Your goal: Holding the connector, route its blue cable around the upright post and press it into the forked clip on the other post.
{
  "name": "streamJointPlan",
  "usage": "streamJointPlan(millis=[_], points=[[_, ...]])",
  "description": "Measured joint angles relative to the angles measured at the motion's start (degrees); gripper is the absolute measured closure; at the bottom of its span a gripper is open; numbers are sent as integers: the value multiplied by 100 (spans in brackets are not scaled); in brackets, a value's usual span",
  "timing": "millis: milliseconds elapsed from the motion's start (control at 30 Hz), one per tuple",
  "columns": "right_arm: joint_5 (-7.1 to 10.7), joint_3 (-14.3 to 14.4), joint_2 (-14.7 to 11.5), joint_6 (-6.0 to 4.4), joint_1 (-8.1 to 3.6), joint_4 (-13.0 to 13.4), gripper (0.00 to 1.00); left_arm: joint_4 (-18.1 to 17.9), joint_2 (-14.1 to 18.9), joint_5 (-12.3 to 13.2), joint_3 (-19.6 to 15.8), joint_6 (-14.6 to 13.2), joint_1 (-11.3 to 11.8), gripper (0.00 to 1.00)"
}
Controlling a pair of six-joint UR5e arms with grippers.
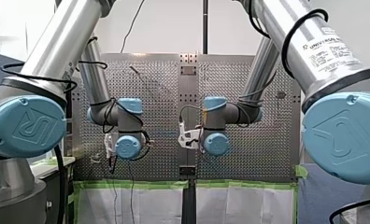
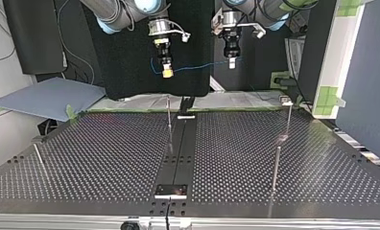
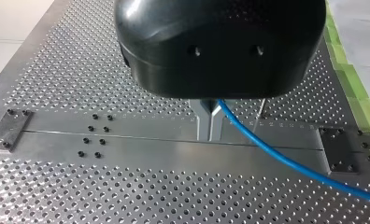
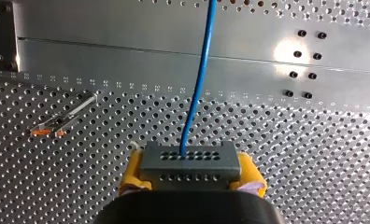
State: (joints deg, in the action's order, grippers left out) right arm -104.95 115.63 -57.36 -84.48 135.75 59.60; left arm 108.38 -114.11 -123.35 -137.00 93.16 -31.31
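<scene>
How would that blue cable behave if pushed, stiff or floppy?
Probably floppy: the blue cable curves loosely between my left end effector and my right end effector. Likely light, being thin beside the connector.

Perforated table [image 2: 106,158], central metal rail [image 2: 183,153], thin upright posts [image 2: 169,117].

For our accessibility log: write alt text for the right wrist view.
My right gripper, fingers yellow-padded, clamps a grey connector; its blue cable runs ahead over the perforated table. A thin post stands off to one side.
</scene>
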Motion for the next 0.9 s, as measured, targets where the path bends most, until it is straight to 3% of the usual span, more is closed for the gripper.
streamJointPlan(millis=[167, 300, 400, 900], points=[[0, 0, 0, 0, 0, 0, 100, 0, 0, 0, 0, 0, 0, 100], [0, 0, 0, 0, 0, 0, 100, 0, 0, 0, 0, 0, 0, 83], [0, 0, 0, 0, 0, 0, 100, 0, 0, 0, 0, 0, 0, 80], [0, 0, 0, 0, 0, 0, 100, 0, 0, 0, 0, 0, 0, 80]])
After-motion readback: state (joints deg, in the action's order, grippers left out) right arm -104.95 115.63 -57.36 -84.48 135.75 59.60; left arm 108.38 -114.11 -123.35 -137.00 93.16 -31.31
